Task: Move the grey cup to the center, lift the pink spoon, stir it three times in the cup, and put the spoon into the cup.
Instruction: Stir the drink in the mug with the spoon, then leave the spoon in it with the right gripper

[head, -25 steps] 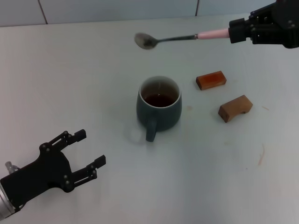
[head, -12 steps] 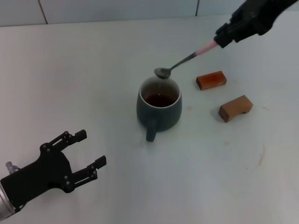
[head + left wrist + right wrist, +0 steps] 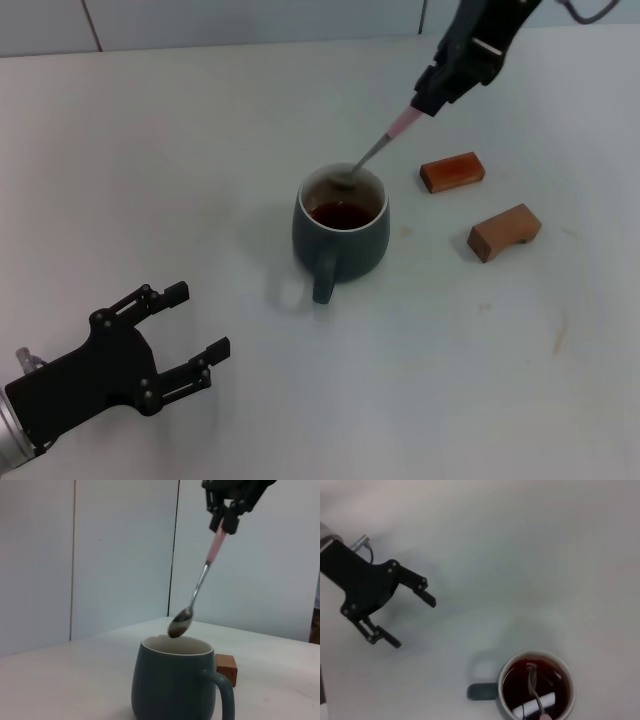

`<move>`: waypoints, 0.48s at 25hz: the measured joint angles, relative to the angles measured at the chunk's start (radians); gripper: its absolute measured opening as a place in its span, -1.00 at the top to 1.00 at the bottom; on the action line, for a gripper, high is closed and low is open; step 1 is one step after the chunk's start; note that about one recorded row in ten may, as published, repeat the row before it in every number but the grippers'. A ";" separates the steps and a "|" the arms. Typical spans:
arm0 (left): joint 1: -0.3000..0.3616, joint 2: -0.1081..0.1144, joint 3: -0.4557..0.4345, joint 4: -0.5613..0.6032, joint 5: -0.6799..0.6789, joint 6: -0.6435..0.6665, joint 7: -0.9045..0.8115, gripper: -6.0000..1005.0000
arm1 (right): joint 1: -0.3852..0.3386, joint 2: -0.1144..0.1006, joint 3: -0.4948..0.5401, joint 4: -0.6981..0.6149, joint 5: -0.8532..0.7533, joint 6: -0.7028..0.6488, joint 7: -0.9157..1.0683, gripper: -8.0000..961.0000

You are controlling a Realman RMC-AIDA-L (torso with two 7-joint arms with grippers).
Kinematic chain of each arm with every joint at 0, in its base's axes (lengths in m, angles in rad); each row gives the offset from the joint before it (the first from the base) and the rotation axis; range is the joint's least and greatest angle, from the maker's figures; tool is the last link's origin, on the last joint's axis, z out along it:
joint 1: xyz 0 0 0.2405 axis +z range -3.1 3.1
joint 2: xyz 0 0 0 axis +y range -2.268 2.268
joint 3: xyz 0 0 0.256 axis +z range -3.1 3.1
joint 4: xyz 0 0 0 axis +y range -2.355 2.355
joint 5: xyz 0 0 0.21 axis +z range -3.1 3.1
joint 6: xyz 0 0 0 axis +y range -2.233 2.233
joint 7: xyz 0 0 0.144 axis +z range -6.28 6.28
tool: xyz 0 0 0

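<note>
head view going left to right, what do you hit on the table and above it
left gripper, open and low at the near left → grey cup with the pink spoon slanting down over its rim → right gripper gripping the spoon's pink handle → orange-brown block → tan wooden block

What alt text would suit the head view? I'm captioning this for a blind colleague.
The right gripper holds the pink spoon tilted, its bowl over the grey cup of brown liquid at the table's middle. Two brown wooden blocks lie to the cup's right, and the open left gripper rests near the front left.
</note>
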 joint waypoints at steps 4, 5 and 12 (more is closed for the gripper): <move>-0.003 -0.001 0.002 -0.001 0.002 -0.002 0.000 -0.64 | 0.020 0.006 -0.046 0.054 -0.010 0.049 0.000 0.74; -0.003 -0.001 0.002 -0.001 0.002 -0.002 0.000 -0.64 | 0.026 0.006 -0.054 0.073 -0.012 0.060 0.000 0.74; -0.003 -0.001 0.002 0.000 0.005 -0.002 0.000 -0.64 | 0.057 0.018 -0.132 0.205 -0.019 0.158 -0.006 0.74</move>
